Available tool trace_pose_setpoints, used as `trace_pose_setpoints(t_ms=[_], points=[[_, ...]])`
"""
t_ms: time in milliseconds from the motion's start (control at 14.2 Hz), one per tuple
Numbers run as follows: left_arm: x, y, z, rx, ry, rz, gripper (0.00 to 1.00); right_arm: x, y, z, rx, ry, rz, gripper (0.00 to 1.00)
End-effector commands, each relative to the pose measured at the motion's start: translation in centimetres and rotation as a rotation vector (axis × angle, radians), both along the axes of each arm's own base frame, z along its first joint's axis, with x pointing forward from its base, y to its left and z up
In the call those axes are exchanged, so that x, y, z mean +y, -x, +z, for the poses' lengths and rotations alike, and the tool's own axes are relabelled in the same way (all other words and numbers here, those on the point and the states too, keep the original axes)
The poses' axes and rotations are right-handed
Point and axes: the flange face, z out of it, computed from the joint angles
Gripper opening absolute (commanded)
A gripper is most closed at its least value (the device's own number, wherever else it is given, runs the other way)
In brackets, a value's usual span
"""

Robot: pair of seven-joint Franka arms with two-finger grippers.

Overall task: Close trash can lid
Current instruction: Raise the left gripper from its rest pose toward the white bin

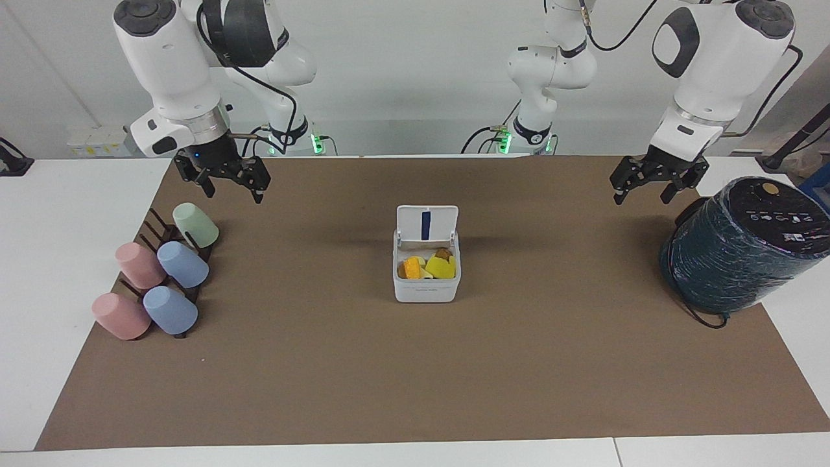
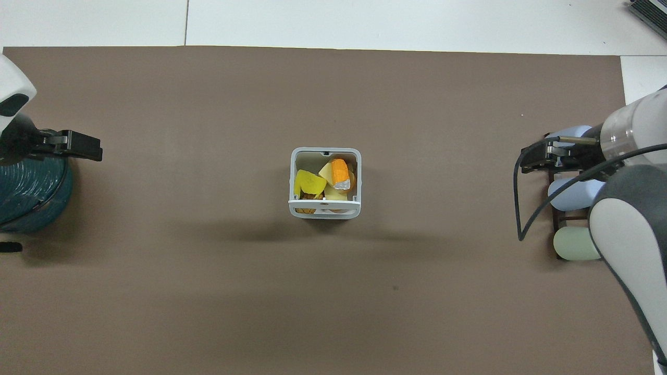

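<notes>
The trash can (image 1: 426, 295) is a small white square box in the middle of the brown mat, with yellow and orange scraps inside. Its lid (image 1: 426, 222) stands open and upright on the edge nearer to the robots, showing a dark blue stripe. In the overhead view the trash can (image 2: 292, 177) shows its open top and the lid (image 2: 324, 207) is seen edge-on. My left gripper (image 1: 643, 196) hangs open and empty in the air beside the dark-green cylinder, also in the overhead view (image 2: 88, 148). My right gripper (image 1: 235, 194) hangs open and empty over the cup rack, also in the overhead view (image 2: 529, 159). Both are well away from the trash can.
A large dark-green wrapped cylinder (image 1: 739, 250) lies at the left arm's end of the mat. A dark rack with several pink, blue and green cups (image 1: 162, 275) stands at the right arm's end. The brown mat (image 1: 415, 389) covers most of the white table.
</notes>
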Motion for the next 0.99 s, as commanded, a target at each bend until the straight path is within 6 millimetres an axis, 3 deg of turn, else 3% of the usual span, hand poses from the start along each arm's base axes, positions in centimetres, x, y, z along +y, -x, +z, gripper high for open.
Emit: trace_pose_setpoints(t_ms=[0, 353, 494, 706, 847, 918], points=[[-0.1, 0.9, 0.2, -0.007, -0.018, 0.023, 1.00, -0.4, 0.1, 0.3, -0.002, -0.002, 0.022, 1.00], [-0.2, 0.9, 0.2, -0.004, -0.018, 0.023, 1.00, -0.4, 0.1, 0.3, -0.002, -0.002, 0.021, 1.00], [-1.6, 1.4, -0.1, 0.013, -0.018, -0.001, 1.00, -0.4, 0.1, 0.3, -0.002, -0.002, 0.021, 1.00], [-6.5, 3.3, -1.3, 0.048, -0.015, -0.019, 1.00, -0.4, 0.1, 0.3, -0.002, -0.002, 0.021, 1.00], [-11.3, 6.0, -2.9, 0.068, -0.010, 0.009, 1.00, -0.4, 0.1, 0.3, -0.002, -0.002, 0.021, 1.00], [-13.2, 7.4, -3.5, 0.074, -0.006, 0.019, 0.95, -0.4, 0.1, 0.3, -0.002, -0.002, 0.021, 1.00]])
